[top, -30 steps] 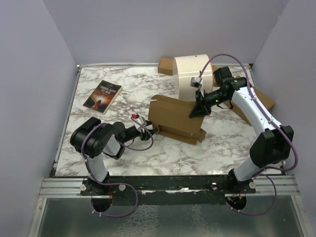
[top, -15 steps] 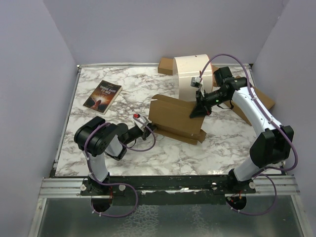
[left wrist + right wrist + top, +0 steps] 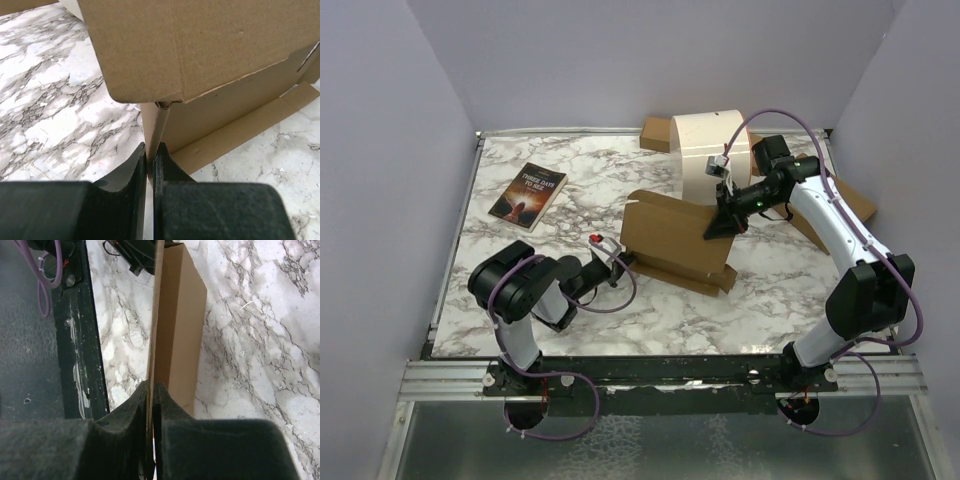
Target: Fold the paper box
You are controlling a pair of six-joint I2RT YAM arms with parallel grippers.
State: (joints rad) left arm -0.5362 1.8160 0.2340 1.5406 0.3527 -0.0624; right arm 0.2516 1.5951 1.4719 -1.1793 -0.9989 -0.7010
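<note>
The paper box (image 3: pixel 675 240) is a brown die-cut mailer standing half folded in the middle of the marble table, one large panel raised. My left gripper (image 3: pixel 623 262) is shut on the thin upright side flap (image 3: pixel 154 127) at the box's left end. In the left wrist view the left gripper (image 3: pixel 149 150) pinches that flap edge between its fingers. My right gripper (image 3: pixel 716 228) is shut on the top edge of the raised panel (image 3: pixel 154 310) near its right end. The right wrist view shows the right gripper (image 3: pixel 150 388) clamped on that panel edge.
A book (image 3: pixel 528 194) lies at the table's far left. A wide cream paper roll (image 3: pixel 712 155) stands behind the mailer, with thicker brown cardboard (image 3: pixel 656 133) behind it and another piece (image 3: pixel 850 200) at the right edge. The black front rail (image 3: pixel 75 345) lies nearer than the panel.
My left gripper has shut on the side flap at the mailer's left end. The right gripper holds the raised panel as before.
</note>
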